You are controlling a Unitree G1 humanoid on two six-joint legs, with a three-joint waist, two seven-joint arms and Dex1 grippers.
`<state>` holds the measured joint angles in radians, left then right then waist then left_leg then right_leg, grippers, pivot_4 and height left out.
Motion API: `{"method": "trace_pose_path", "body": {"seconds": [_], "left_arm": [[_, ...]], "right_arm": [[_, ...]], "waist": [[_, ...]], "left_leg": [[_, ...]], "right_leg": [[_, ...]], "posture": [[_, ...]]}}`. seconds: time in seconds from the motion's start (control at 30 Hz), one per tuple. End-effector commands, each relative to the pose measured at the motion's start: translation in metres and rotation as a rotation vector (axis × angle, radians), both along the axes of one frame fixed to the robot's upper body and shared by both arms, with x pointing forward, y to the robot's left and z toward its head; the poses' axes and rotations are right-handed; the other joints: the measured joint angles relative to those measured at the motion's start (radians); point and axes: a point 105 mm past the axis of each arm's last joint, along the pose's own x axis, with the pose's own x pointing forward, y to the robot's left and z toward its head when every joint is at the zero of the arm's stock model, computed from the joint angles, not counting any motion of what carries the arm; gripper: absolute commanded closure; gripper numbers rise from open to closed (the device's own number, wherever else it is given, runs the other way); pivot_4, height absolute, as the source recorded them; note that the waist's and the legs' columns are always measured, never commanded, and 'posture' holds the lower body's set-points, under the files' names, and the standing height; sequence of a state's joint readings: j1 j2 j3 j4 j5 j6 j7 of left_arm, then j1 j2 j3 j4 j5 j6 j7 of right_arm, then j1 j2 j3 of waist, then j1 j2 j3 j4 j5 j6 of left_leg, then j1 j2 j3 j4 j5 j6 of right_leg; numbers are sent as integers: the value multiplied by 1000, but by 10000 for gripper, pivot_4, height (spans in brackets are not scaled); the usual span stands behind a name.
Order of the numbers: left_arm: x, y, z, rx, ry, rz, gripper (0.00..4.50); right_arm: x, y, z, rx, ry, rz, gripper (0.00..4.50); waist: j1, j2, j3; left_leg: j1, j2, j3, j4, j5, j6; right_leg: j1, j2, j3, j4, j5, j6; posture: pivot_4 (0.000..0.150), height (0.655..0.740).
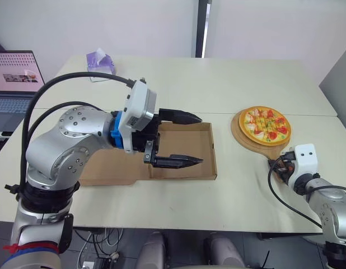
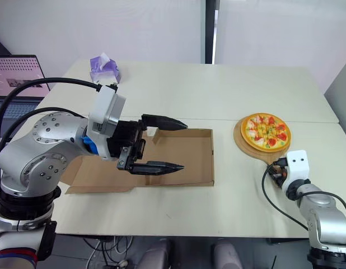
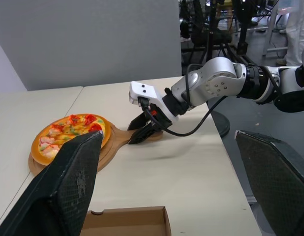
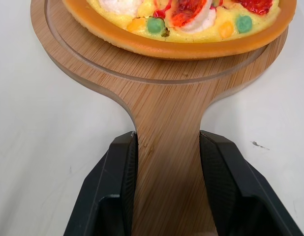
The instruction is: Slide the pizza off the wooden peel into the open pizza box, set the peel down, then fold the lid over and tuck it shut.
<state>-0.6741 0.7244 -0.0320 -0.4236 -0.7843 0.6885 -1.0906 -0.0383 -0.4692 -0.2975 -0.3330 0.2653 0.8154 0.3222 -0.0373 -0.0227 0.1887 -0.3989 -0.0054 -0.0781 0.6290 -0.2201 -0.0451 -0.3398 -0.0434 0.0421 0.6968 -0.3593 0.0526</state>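
At 10 o'clock on the table sit a purple tissue pack and, off its edge, a laptop. At centre, the left gripper hangs wide open over the open pizza box. At 2 o'clock the pizza lies on the wooden peel, its handle pointing to 5 o'clock and clamped by the right gripper.

One pizza; one wooden peel; one open pizza box; one laptop; one tissue pack.
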Motion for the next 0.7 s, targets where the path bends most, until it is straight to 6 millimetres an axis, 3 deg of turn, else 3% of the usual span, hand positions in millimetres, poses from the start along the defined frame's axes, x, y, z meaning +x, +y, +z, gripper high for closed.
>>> {"method": "trace_pose_path", "body": {"seconds": [0.03,0.37,0.53,0.7], "left_arm": [[5,8,16,-35,-45,45,0],[31,47,44,-145,-76,276,0],[28,71,47,-137,-69,364,0],[22,90,53,-117,-15,441,0]], "right_arm": [[20,7,45,-56,-165,86,28885],[62,28,117,-154,-268,392,28885],[72,56,139,-165,-298,603,28885],[78,86,146,-205,-344,800,28885]], "waist": [[-4,1,1],[-11,7,5],[-15,7,5],[-19,7,6]], "left_leg": [[0,0,0,0,0,0],[-15,0,1,-1,0,0],[-19,2,1,0,0,0],[-19,3,0,0,0,0]], "right_leg": [[-1,0,1,0,0,0],[-15,1,0,0,0,0],[-18,0,1,-1,0,0],[-18,0,0,0,0,0]], "posture": [[1500,7400],[1500,7400],[1500,7400],[1500,7400]]}}
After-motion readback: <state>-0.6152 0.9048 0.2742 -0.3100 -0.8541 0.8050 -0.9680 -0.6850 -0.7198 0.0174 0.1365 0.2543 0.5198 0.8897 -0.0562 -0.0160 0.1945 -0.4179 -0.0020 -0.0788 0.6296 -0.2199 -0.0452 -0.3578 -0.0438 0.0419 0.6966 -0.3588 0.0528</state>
